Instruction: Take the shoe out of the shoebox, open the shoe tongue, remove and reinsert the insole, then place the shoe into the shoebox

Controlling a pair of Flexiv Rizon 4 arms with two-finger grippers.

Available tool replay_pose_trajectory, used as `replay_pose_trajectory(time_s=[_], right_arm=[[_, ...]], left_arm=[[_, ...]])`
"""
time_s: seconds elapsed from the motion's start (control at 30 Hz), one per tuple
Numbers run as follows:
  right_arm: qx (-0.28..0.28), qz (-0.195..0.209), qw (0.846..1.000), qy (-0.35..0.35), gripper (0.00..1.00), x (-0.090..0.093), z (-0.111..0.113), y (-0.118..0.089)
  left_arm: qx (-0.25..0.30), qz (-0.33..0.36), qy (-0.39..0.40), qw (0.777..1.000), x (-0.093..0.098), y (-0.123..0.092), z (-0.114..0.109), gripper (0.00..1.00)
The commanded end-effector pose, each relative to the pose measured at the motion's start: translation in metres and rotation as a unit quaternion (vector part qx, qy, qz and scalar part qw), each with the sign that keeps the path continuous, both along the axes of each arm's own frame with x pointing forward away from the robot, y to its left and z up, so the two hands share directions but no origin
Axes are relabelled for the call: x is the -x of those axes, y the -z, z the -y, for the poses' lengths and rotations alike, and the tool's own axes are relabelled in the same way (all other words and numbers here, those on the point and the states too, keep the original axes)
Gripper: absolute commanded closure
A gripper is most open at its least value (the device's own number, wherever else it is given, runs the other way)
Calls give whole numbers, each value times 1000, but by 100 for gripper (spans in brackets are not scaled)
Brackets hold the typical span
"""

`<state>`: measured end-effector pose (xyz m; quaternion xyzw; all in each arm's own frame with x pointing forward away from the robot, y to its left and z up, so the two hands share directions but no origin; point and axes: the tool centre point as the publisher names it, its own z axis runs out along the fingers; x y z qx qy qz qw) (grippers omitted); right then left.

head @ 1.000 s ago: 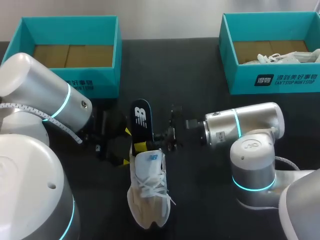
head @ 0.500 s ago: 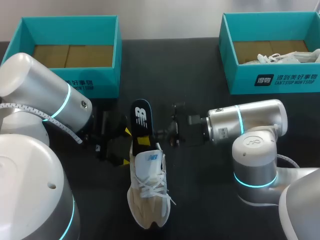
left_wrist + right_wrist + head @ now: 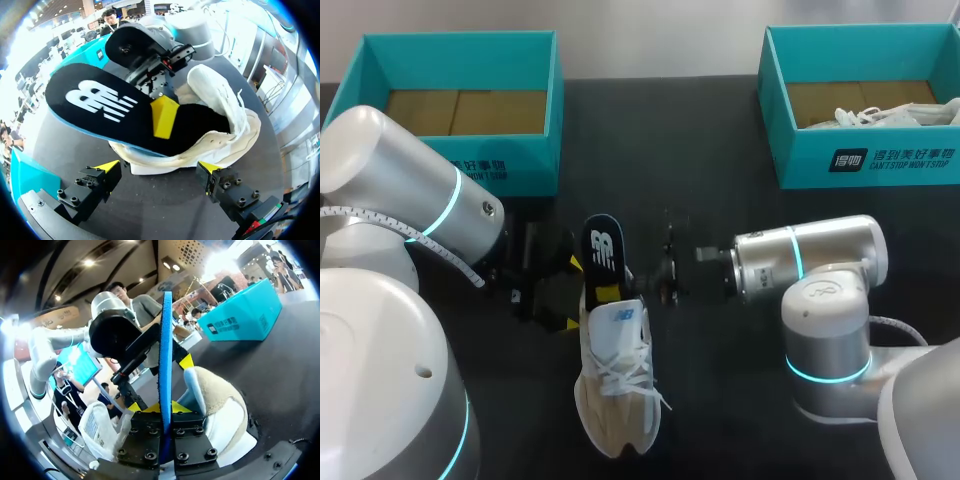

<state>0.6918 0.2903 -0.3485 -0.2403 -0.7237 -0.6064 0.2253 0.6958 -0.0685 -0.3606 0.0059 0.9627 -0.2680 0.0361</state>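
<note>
Black table [image 3: 700, 130]: cardboard [image 3: 465, 112] in left shoebox [image 3: 510, 170], white shoe in right shoebox [image 3: 890, 160].

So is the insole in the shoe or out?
Mostly out: the insole sticks up from the heel opening of the shoe, pinched in the right claw.

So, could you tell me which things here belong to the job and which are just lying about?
Job: white shoe; black insole, clamped by right gripper; open left gripper by the heel; a teal shoebox, left shoebox or right shoebox, cannot tell which.
Lying about: another white shoe in the right shoebox.
</note>
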Motion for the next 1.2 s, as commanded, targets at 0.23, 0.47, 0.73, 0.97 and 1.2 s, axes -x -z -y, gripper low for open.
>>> replay_pose_trajectory(time_s=[0.23,0.47,0.73,0.97,1.2], right_arm=[[1,-6,1000,2,100,21,-3,3],[-3,14,1000,-1,15,21,-5,-10],[5,48,999,-18,18,6,-9,-32],[11,46,999,-27,45,-10,-12,-31],[14,26,999,-24,100,-15,-12,-23]], left_arm=[[0,0,0,1000,1,-1,-1,0],[0,0,0,1000,1,-1,-1,0],[0,0,0,1000,1,-1,-1,0],[0,0,0,1000,1,-1,-1,0],[0,0,0,1000,1,-1,-1,0]])
